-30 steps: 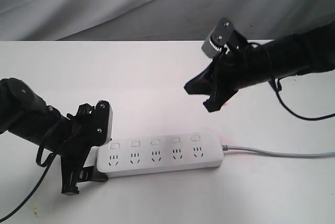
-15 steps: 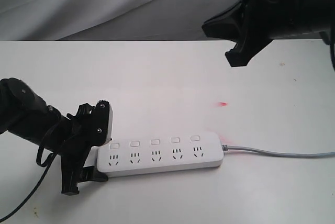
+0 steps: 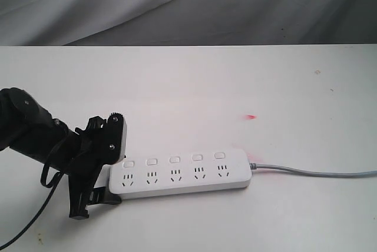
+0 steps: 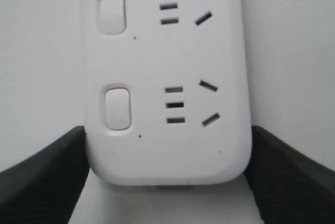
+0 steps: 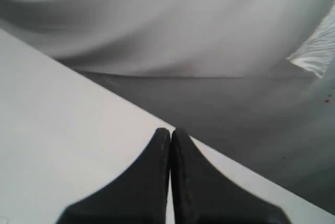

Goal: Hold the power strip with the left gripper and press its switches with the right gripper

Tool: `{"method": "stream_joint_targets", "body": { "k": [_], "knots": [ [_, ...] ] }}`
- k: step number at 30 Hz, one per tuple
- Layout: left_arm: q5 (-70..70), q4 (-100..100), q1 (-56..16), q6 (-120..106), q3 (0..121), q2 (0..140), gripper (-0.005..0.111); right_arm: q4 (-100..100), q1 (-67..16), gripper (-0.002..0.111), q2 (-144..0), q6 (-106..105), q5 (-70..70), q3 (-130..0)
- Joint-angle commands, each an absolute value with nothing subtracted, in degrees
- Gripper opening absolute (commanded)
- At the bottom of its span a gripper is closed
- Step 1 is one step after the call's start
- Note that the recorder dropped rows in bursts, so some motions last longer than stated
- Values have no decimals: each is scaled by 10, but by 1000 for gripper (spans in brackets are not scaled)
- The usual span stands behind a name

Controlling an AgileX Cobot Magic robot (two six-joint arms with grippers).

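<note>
The white power strip (image 3: pixel 182 172) lies flat on the white table (image 3: pixel 194 81), its grey cord (image 3: pixel 312 172) running off to the right. A row of small white switches (image 3: pixel 174 160) sits above the sockets. My left gripper (image 3: pixel 112 169) is shut on the strip's left end, one finger against each long side. The left wrist view shows that rounded end (image 4: pixel 167 150) held between the black fingers (image 4: pixel 47 171), with two switches (image 4: pixel 117 109) in sight. My right gripper (image 5: pixel 170 132) is shut on nothing, high over the table's far edge and out of the exterior view.
A small red mark (image 3: pixel 251 116) lies on the table behind the strip's cord end. Grey cloth (image 3: pixel 188 5) hangs behind the table's far edge. The left arm's loose black cable (image 3: pixel 35 216) trails toward the front left corner.
The right arm has risen up and to the right, leaving the exterior view. The left gripper and the power strip have not moved.
</note>
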State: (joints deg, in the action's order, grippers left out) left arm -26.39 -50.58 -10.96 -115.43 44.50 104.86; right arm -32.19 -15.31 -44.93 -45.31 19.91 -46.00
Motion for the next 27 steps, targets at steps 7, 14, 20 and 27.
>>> {"method": "stream_joint_targets", "body": {
  "k": [7,14,20,27],
  "knots": [
    [-242,-504,-112,-1156,446,1047,54,-284,-154,0,-204,-320,117,-316],
    [-241,-504,-112,-1156,446,1047,54,-295,-154,0,-165,-298,109,-302],
    [-241,-504,-112,-1156,446,1047,54,-295,-154,0,-165,-298,107,-302],
    [-241,-504,-112,-1156,446,1047,54,-295,-154,0,-165,-297,89,-302]
  ]
}}
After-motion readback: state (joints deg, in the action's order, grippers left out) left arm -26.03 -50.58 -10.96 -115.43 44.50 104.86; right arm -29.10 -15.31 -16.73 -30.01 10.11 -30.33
